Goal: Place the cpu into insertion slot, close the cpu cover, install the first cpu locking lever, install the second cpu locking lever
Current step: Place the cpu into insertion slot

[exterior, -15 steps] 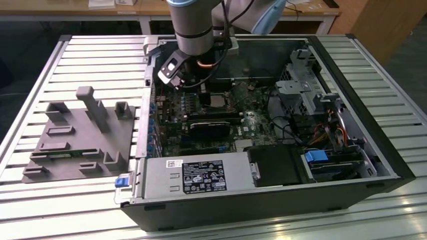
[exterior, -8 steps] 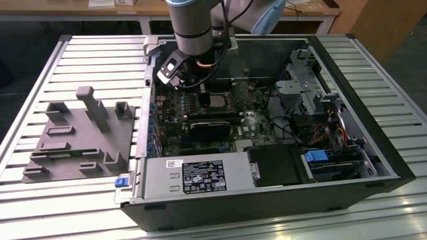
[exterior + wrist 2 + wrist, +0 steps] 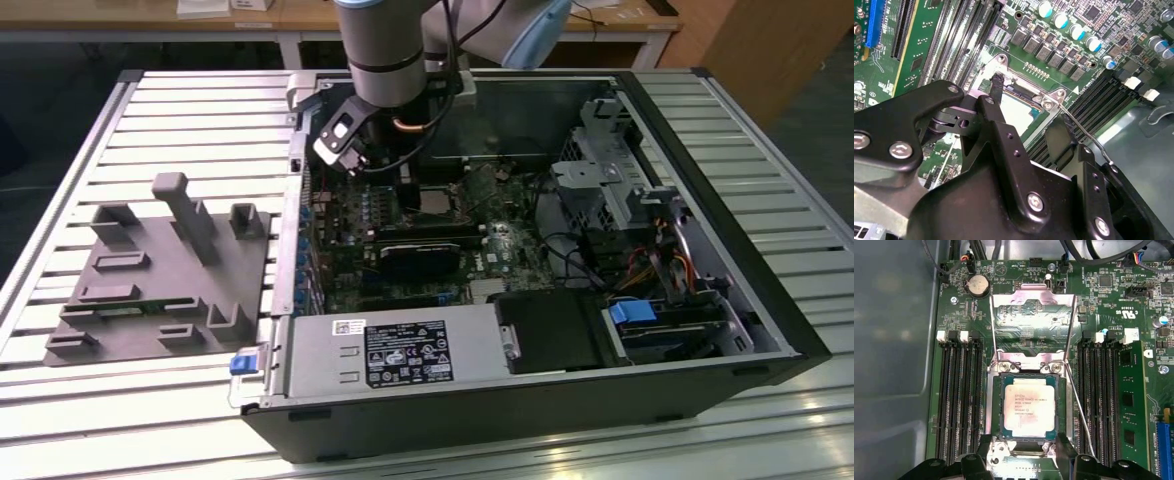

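Observation:
The cpu (image 3: 1029, 411), a flat square chip with a pale metal top, lies flat in the insertion slot (image 3: 992, 405). The cpu cover (image 3: 1033, 322), a silvery frame plate, stands swung open on the far side of the slot. Thin wire locking levers (image 3: 1080, 407) run along the slot's sides, raised and unlatched. My gripper (image 3: 1024, 445) hangs just above the slot's near edge, open, its black fingers (image 3: 996, 85) spread with nothing between them. In the second wrist view the cpu (image 3: 1015, 114) shows in the gap of the gripper (image 3: 1026, 105). The exterior view has the gripper (image 3: 404, 172) low inside the case.
The open computer case (image 3: 747, 300) lies on a slatted table. A grey power-supply box (image 3: 387, 352), a black block (image 3: 561, 330) and a drive cage (image 3: 614, 170) surround the board. Memory slots (image 3: 959, 400) flank the socket. A grey fixture (image 3: 160, 270) sits at the exterior view's left.

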### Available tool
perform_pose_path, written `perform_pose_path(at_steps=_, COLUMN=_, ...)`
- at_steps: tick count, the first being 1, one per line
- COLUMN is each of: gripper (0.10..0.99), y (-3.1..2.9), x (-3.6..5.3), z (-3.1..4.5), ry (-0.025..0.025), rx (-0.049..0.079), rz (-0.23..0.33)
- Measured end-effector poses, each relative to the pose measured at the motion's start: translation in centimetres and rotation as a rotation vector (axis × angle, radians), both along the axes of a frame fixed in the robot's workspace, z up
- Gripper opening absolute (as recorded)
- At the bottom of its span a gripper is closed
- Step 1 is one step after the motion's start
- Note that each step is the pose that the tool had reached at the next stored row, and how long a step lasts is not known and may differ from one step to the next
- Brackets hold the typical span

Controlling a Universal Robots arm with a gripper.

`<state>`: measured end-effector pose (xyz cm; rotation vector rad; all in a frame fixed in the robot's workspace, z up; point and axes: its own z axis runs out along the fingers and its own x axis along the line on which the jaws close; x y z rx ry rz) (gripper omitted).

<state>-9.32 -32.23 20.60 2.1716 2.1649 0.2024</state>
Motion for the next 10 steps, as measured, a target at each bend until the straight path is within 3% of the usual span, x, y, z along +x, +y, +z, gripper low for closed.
perform_pose_path(at_steps=10, gripper=0.612, y=0.0, x=0.76, z=0.01, ry=0.0, rx=0.0, rz=0.0)
